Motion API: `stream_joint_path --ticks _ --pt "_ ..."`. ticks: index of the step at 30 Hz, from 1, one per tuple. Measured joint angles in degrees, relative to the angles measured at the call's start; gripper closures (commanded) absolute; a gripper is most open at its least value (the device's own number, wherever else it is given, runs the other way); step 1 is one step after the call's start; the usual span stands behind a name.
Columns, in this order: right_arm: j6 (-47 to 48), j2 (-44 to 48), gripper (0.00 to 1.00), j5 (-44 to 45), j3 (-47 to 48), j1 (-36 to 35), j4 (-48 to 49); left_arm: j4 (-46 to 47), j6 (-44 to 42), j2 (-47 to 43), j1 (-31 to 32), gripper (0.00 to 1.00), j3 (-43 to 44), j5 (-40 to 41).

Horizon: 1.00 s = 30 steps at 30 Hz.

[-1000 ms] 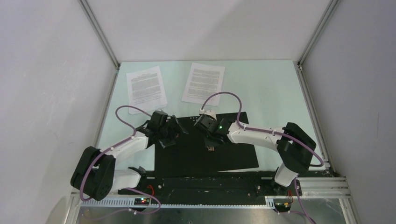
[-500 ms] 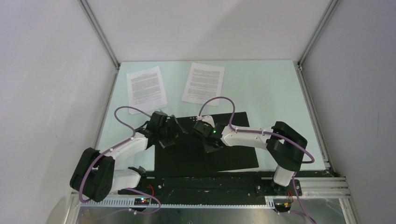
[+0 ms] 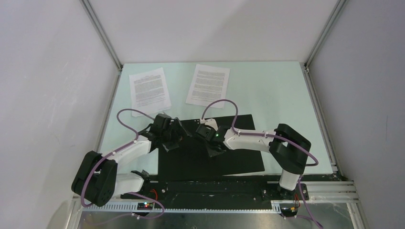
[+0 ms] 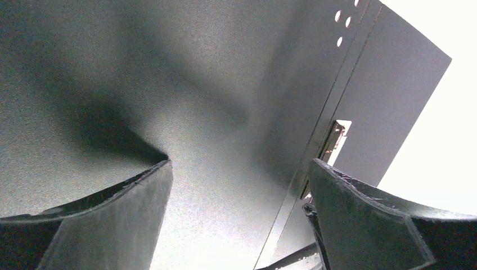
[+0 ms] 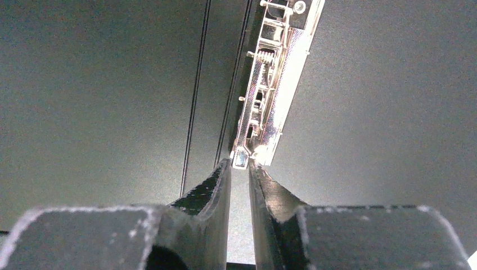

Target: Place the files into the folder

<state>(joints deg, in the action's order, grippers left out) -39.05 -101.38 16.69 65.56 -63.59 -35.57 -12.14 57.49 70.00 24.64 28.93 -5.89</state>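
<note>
The folder [image 3: 239,152] lies open on the table with its black inside up. Its metal spine clip [image 5: 275,73] runs along the middle. My right gripper [image 3: 213,149] is low over the spine. In the right wrist view its fingertips [image 5: 240,164] are on either side of the near end tab of the clip. My left gripper [image 3: 177,131] is open over the folder's left cover [image 4: 197,84], holding nothing, with the clip [image 4: 334,138] by its right finger. The two files lie flat at the back of the table, one on the left [image 3: 149,88] and one in the middle [image 3: 208,85].
The pale green table [image 3: 277,90] is walled by white panels on the left, back and right. A black rail [image 3: 215,186] with both arm bases runs along the near edge. Purple cables loop above each wrist.
My right gripper has moved down toward the spine and now sits at the clip's end. The left arm, the folder and the sheets have not moved.
</note>
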Motion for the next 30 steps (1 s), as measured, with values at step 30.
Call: stream_joint_path --ticks 30 --pt "-2.73 -1.14 0.71 1.31 0.83 -0.28 -0.76 0.04 0.13 0.5 0.0 0.02 0.17 0.15"
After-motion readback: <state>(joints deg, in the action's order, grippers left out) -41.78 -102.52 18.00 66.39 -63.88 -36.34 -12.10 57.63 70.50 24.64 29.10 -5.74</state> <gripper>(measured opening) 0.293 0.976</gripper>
